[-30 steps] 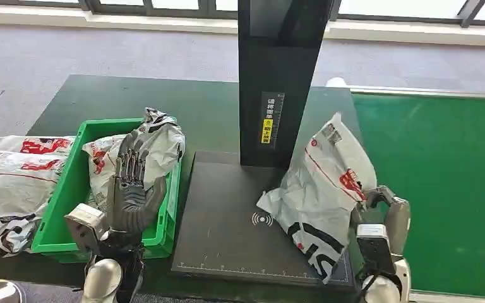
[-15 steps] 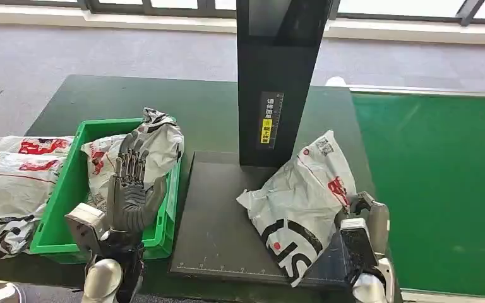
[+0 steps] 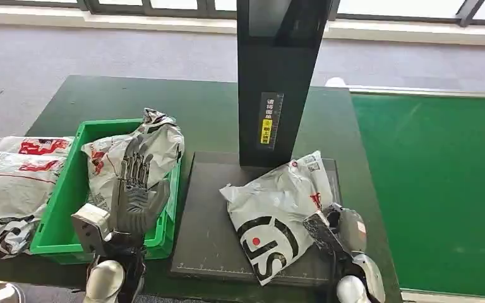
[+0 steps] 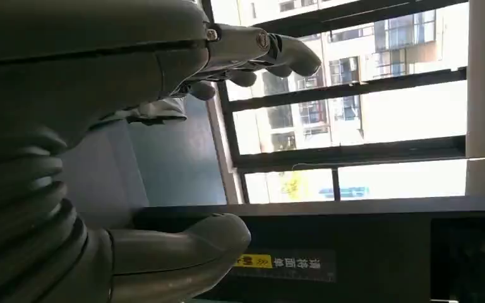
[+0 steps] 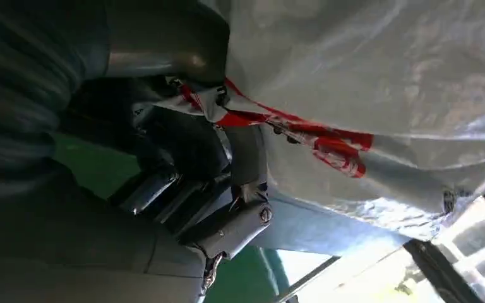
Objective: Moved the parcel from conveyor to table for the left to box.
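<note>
Parcel [image 3: 276, 214] in grey-white plastic with black and red print lies on the dark scanner plate [image 3: 208, 227] of the worktop [image 3: 132, 101], just in front of the black column [image 3: 278, 82]. The right hand [image 3: 336, 228] grips its right edge; in the right wrist view the fingers [image 5: 227, 208] are closed on the red-printed film. The left hand [image 3: 136, 196] stands upright with fingers apart and holds nothing, above the green box [image 3: 63, 208], where another bag [image 3: 148, 148] lies. More bags [image 3: 12, 183] rest left of the box.
</note>
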`<state>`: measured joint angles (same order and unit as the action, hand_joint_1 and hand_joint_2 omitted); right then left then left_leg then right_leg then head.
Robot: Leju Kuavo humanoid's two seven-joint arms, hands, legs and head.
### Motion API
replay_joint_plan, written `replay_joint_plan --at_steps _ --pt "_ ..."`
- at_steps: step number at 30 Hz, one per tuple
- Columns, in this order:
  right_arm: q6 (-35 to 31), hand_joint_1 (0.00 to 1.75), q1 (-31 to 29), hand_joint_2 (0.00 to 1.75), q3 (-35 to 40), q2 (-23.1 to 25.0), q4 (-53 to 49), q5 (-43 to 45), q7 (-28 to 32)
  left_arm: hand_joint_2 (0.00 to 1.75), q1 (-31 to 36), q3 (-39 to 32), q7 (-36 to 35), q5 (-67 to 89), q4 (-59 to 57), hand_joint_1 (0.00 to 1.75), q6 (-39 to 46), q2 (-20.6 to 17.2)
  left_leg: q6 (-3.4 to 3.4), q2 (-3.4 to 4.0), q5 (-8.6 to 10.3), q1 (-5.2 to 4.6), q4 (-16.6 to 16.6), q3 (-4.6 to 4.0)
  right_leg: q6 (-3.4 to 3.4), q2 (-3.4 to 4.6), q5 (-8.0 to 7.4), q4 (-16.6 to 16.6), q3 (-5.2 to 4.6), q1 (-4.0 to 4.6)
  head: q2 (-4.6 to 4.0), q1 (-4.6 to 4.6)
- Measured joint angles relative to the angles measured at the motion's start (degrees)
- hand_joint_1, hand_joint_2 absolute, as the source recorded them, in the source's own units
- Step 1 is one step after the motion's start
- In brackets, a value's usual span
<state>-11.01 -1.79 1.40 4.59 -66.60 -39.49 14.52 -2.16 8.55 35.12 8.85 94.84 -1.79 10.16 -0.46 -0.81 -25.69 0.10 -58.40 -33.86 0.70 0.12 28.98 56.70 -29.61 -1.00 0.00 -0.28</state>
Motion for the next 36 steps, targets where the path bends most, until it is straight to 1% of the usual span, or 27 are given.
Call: replay_joint_plan --at_steps 1,3,4,7,10,15,20,24,30,31,36 --pt "2.2 0.00 0.8 1.75 0.2 0.0 -1.1 1.3 1.5 1.75 -0.5 0.1 -0.3 0.2 0.5 0.00 -0.1 -0.1 -0.02 0.00 -0.01 0.00 0.0 0.00 0.00 0.00 0.00 0.0 0.00 0.00 0.00 0.00" --pt "6.1 0.00 2.7 1.75 1.6 0.3 -4.7 4.2 1.8 1.75 -1.3 0.5 -0.7 0.7 1.3 0.00 -0.6 -0.1 -0.03 0.01 -0.02 0.00 0.0 0.00 0.00 0.01 0.00 0.0 0.00 0.01 0.00 0.00" --pt "7.4 0.00 3.3 0.00 2.3 0.3 -6.0 5.4 1.7 1.75 -1.4 0.6 -0.8 0.9 1.6 0.00 -0.8 -0.1 -0.04 0.06 -0.03 0.00 0.0 0.01 0.00 0.03 -0.01 0.0 -0.01 0.02 0.00 0.00" --pt "10.9 0.00 4.7 0.00 3.6 0.7 -8.7 9.3 1.6 1.75 -1.5 0.9 -1.3 1.5 2.3 0.00 -1.1 -0.1 -0.05 0.13 -0.04 0.01 0.0 0.05 -0.01 0.07 -0.01 0.0 0.00 0.02 -0.02 0.00" --pt "15.4 0.00 6.7 0.00 4.0 0.8 -11.9 14.3 3.8 1.75 -2.1 1.0 -1.3 1.6 2.8 0.00 -1.2 -0.1 -0.06 0.12 -0.03 0.02 0.0 0.04 -0.01 0.06 -0.01 0.0 0.00 0.02 0.00 0.00" --pt "17.4 0.00 9.6 0.00 4.0 0.9 -16.0 16.8 4.8 1.75 -2.9 1.2 -1.3 1.7 3.1 0.00 -1.2 -0.2 -0.06 0.10 -0.03 0.01 0.0 0.00 -0.01 0.06 -0.01 0.0 -0.02 0.01 0.00 0.00" --pt "22.9 0.00 12.9 0.00 4.0 0.8 -22.8 26.0 12.2 1.75 -3.4 1.2 -1.1 1.5 3.3 0.00 -1.9 -0.2 -0.04 0.09 -0.09 0.00 0.0 -0.02 -0.01 0.06 0.00 0.0 -0.03 0.00 -0.02 0.00" --pt "23.2 0.00 13.9 0.00 4.0 0.7 -26.9 27.5 13.8 1.75 -3.7 1.2 -0.9 1.3 3.2 0.00 -2.4 -0.2 -0.06 0.13 -0.11 0.00 0.0 -0.02 -0.04 0.07 0.02 0.0 -0.06 0.01 -0.02 0.00" --pt "22.7 0.00 14.3 0.00 4.0 0.5 -28.8 27.4 14.5 1.75 -3.9 1.2 -0.7 1.3 3.2 0.00 -2.5 -0.2 -0.06 0.12 -0.11 0.00 0.0 -0.01 -0.04 0.07 0.03 0.0 -0.05 0.01 0.00 0.00" --pt "22.1 0.00 14.3 0.00 4.0 0.5 -29.0 27.2 14.7 0.00 -3.9 1.2 -0.7 1.3 3.2 0.00 -2.6 -0.2 -0.06 0.12 -0.11 0.00 0.0 -0.01 -0.04 0.08 0.02 0.0 -0.05 0.01 -0.02 0.00" --pt "18.9 0.00 14.4 0.00 3.3 0.5 -29.6 25.4 15.5 0.00 -4.3 1.2 -0.6 1.3 3.5 0.00 -2.9 -0.2 -0.05 0.12 -0.11 0.00 0.0 -0.02 -0.04 0.08 0.03 0.0 -0.05 0.00 0.00 0.00"
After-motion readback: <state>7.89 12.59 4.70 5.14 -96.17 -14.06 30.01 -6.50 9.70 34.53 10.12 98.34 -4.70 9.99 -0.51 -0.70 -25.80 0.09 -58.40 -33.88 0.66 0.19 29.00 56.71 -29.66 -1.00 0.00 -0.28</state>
